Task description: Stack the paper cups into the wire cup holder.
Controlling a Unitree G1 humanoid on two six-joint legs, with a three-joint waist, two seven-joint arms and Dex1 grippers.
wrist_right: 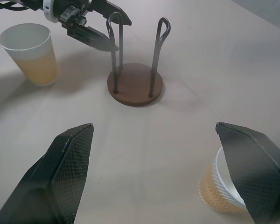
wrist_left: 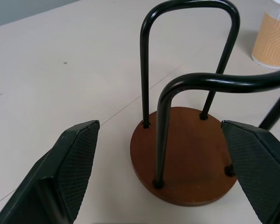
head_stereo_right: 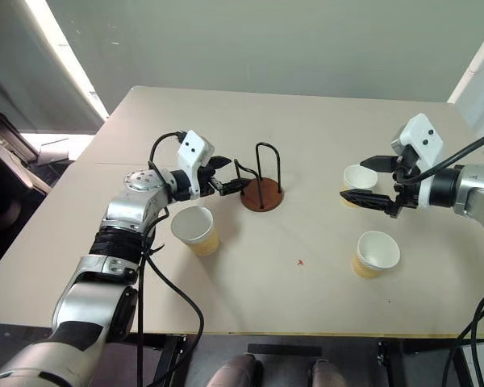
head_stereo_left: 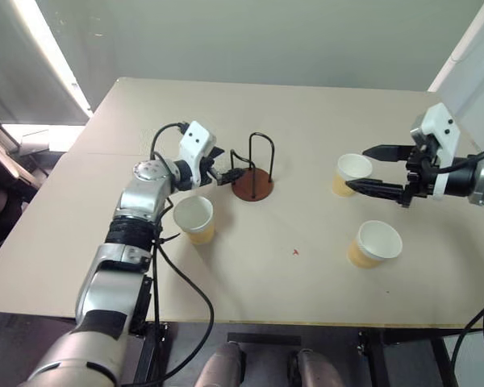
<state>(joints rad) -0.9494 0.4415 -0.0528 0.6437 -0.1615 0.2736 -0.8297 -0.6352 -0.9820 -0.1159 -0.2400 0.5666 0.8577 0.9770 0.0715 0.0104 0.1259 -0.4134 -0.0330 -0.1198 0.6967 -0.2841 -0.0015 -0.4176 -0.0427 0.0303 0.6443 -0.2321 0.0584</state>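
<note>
Table (head_stereo_left: 306, 121), pale beige, carries everything; nothing stacked yet. Wire cup holder (head_stereo_left: 252, 184) sits upright about mid-table, brown disc base w/ two black arches, empty. L gripper (head_stereo_left: 223, 167) is right up against its near arch, fingers spread wide w/ the base between them in the wrist view, clamped on nothing; looks like it's there to steady or line up the holder, tho that's my guess. Three paper cups, all upright, mouths up, well apart, so each needs its own pick. Cup by the L forearm (head_stereo_left: 194, 219) stands just beside the elbow cabling; knock risk if arm swings back. Far R cup (head_stereo_left: 352, 173) sits just past the R gripper (head_stereo_left: 371, 169), whose fingers are apart, hovering, holding nothing; prob next pick. Near R cup (head_stereo_left: 374, 243) stands alone toward table's front edge.
</note>
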